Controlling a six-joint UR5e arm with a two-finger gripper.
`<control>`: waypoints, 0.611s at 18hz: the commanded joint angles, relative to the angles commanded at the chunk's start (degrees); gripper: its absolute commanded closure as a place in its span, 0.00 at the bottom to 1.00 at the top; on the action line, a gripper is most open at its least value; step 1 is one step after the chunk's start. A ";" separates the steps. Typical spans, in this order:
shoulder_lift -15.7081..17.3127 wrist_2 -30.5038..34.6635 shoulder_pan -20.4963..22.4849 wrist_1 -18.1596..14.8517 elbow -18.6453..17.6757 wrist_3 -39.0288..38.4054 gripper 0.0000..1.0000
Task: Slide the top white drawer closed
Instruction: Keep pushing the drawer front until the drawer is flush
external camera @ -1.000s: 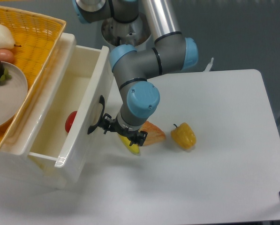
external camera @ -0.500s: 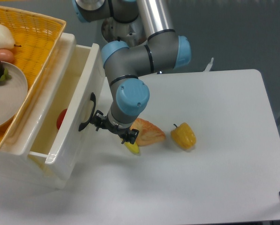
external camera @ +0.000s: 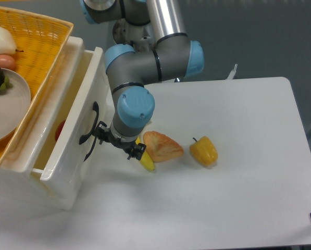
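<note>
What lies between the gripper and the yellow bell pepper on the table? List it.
In the camera view, between the gripper and the yellow bell pepper lie a yellow banana-like piece and an orange-brown piece of bread, both on the white table.

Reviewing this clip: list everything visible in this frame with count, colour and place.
top white drawer: one, glossy white with black handle, left, partly open
red item: one, red, inside the drawer, mostly hidden
wicker basket: one, yellow, on top of the cabinet, upper left
plate: one, pale, in the basket
food pieces in basket: white, brownish and dark ones, upper left
yellow item: one, on the table, below the gripper
orange-brown piece of bread: one, table centre
yellow pepper: one, right of the bread
table: one, white
arm: one, grey and blue
gripper: one, black, at the drawer front
</note>
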 joint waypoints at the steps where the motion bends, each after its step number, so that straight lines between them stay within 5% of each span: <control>1: 0.00 0.00 0.00 0.00 0.00 0.00 0.00; 11: 0.09 0.17 -1.58 0.09 0.09 0.09 0.00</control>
